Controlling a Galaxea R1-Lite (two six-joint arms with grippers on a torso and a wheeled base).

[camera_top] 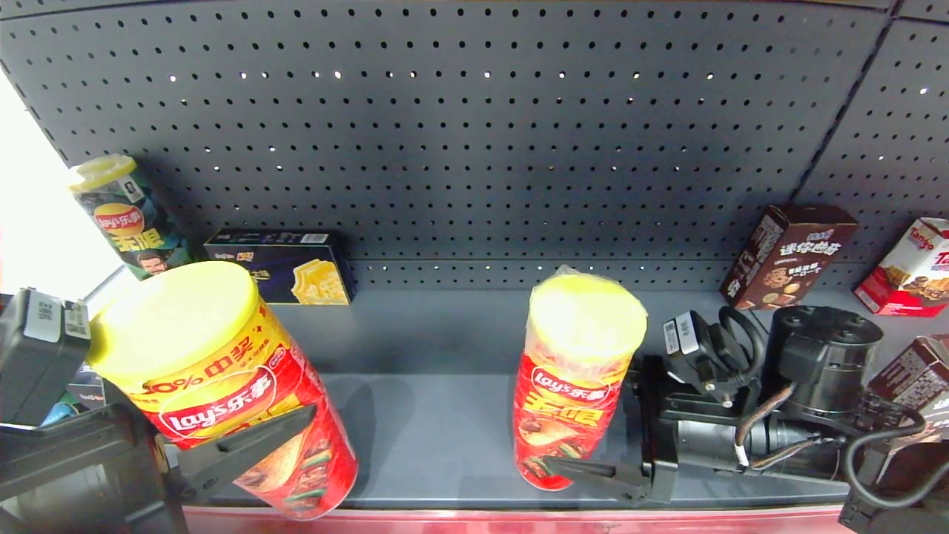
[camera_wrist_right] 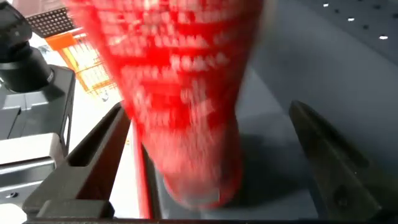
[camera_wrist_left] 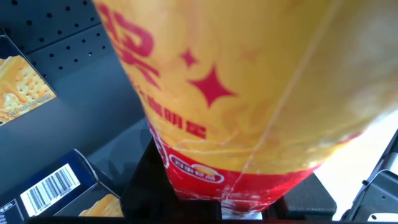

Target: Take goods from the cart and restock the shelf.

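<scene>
Left tool (camera_top: 245, 415) clamps a tilted can (camera_top: 193, 326); right tool (camera_wrist_right: 208, 118) is spread wide.

On the shelf (camera_top: 445, 348), the right can (camera_top: 578, 378) stands upright near the front edge, right of centre, between the spread fingers of the right hand (camera_wrist_right: 206, 112). The left can (camera_top: 222, 378) leans tilted over the front left edge, gripped in the left hand (camera_top: 215, 419). Behind it, at the back left, a third can (camera_top: 122, 215) stands, with a flat box (camera_top: 285, 263) just right of it against the pegboard (camera_top: 474, 148). At the back right two boxes (camera_top: 789, 256) (camera_top: 904, 267) stand side by side, and another box (camera_top: 916, 374) sits in front of them at the far right.
</scene>
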